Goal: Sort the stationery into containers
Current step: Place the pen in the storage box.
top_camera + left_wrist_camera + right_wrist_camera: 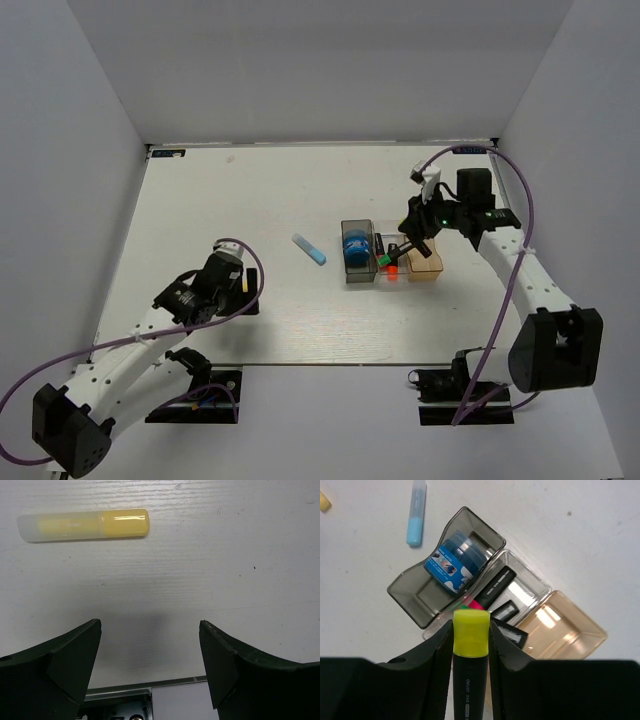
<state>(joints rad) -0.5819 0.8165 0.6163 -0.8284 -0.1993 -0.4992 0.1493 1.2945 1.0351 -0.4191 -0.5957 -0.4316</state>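
Our right pincer (470, 627) clamps a yellow-capped marker (470, 672); clear bin (526, 591) at one o'clock. We should centre over it before releasing.

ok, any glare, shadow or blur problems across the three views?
Top external: even, soft light, no glare. Left wrist: bright streak on the yellow stick; soft shadow on the table under the open left gripper, which reads near-black. Right wrist: glare patches in the tan bin and clear bin; right gripper, shut on the marker, is underexposed black.
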